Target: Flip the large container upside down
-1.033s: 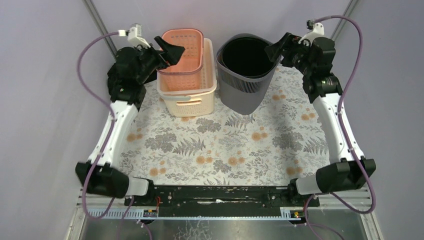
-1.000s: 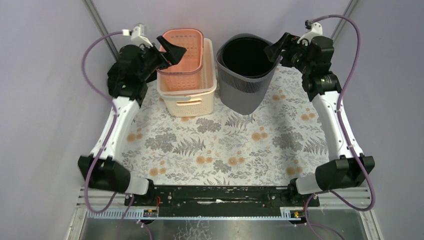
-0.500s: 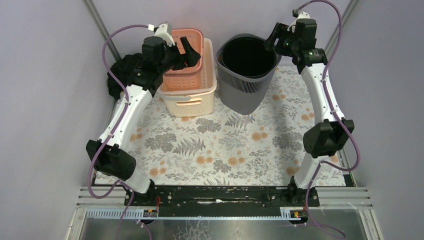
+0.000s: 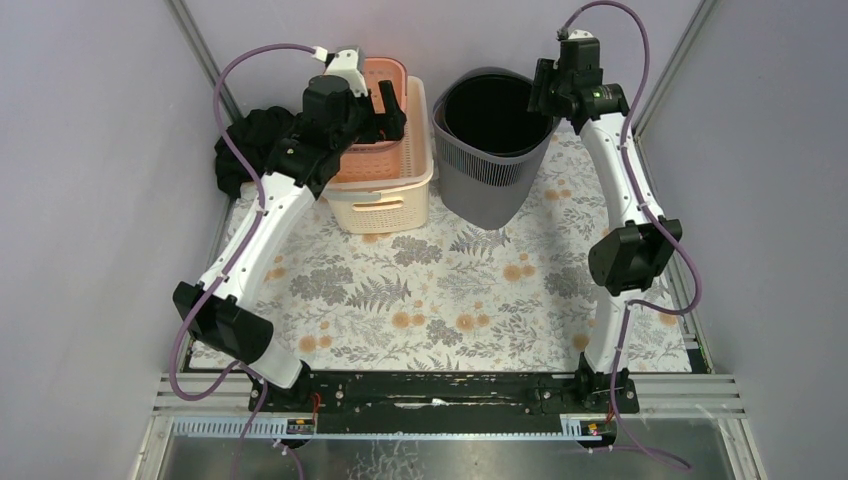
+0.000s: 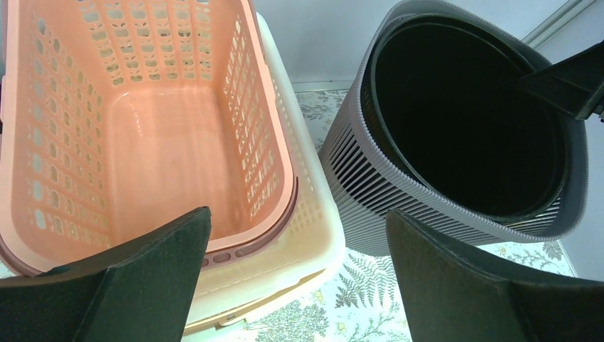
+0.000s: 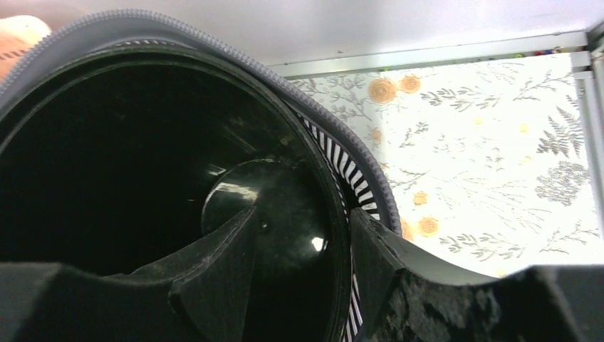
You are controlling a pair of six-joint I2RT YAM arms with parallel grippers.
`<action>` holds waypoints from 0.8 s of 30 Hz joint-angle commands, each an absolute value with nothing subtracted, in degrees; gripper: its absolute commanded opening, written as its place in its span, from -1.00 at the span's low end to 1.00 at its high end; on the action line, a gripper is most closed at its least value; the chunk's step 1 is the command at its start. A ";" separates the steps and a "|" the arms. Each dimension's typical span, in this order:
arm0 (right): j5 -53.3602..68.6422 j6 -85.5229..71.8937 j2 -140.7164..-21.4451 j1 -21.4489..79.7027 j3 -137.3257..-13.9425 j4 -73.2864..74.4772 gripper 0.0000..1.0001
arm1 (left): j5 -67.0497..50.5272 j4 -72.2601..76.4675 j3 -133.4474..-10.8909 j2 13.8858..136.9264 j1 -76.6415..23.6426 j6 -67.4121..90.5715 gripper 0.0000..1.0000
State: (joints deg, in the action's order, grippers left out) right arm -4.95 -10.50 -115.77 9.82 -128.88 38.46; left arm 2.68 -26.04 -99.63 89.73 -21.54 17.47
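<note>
The large container [image 4: 487, 172], a grey slatted bin with a black liner [image 6: 142, 164] inside, is seen standing upright, mouth up, at the back of the bench [image 4: 450, 290], right of centre and just beside two stacked baskets.

Its liner's right-hand rim is straddled by the right pincer [image 4: 541, 97]. In the right wrist view one finger [image 6: 214, 274] is seen inside the liner and the other [image 6: 388, 263] over the gap between the liner and the grey wall. The jaws are parted. The outer finger lies against or just beside the rim, while a gap is visible between the inner finger and the liner wall, so no pinch is shown. The right arm is stretched far back from its base at the near right edge. Its elbow is raised over the bench's right side and its wrist is turned left onto the container.

The left pincer [image 4: 385, 100] is held spread wide above the right rim of the pink basket [image 4: 375, 160], which is nested in a cream basket [image 4: 385, 205]. Nothing is gripped between its fingers. The left arm is extended diagonally from the near left, with the elbow low near the front and the wrist bent right over the baskets.

A black cloth [image 4: 245, 145] is lying at the back left of the bench, beside that arm.
</note>
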 commanded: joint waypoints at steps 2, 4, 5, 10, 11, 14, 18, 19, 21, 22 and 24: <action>-10.13 -7.11 -117.99 12.08 -134.46 44.26 0.10 | 5.22 -26.41 -101.07 89.48 -22.15 15.39 1.00; -10.36 -7.01 -119.38 12.21 -136.83 46.76 0.06 | 5.34 -26.44 -101.11 89.54 -22.15 15.32 1.00; -10.59 -7.14 -119.96 12.34 -138.35 47.88 0.04 | 5.35 -26.50 -101.16 89.58 -22.15 15.30 1.00; -10.73 -7.32 -121.58 12.40 -140.94 51.74 -0.10 | 5.42 -26.73 -101.96 89.71 -22.24 15.08 1.00; -10.30 -7.19 -121.70 12.43 -140.94 51.85 -0.15 | 5.61 -27.10 -102.42 89.80 -22.24 14.91 1.00; -8.98 -7.07 -122.44 12.48 -141.59 52.43 -0.25 | 5.99 -27.99 -103.11 89.54 -22.24 14.40 1.00; -6.76 -7.46 -124.73 12.59 -143.61 54.10 -0.27 | 6.69 -28.39 -102.66 88.81 -22.24 13.99 1.00; -6.49 -7.55 -124.96 12.69 -143.76 54.32 -0.27 | 6.68 -28.39 -102.51 88.68 -22.28 13.98 1.00; -6.61 -7.64 -126.12 12.91 -143.96 54.72 -0.38 | 6.42 -28.47 -102.42 88.62 -22.23 13.97 1.00; -6.81 -7.69 -126.68 13.00 -144.23 55.09 -0.51 | 6.26 -28.45 -102.44 88.66 -22.24 14.05 1.00; -6.83 -7.71 -127.43 13.01 -144.11 55.31 -0.82 | 5.95 -28.56 -102.34 88.61 -22.25 14.07 1.00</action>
State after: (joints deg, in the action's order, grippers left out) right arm -11.03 -7.03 -123.96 11.25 -143.26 51.29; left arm 5.41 -27.99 -101.38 89.82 -21.85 15.42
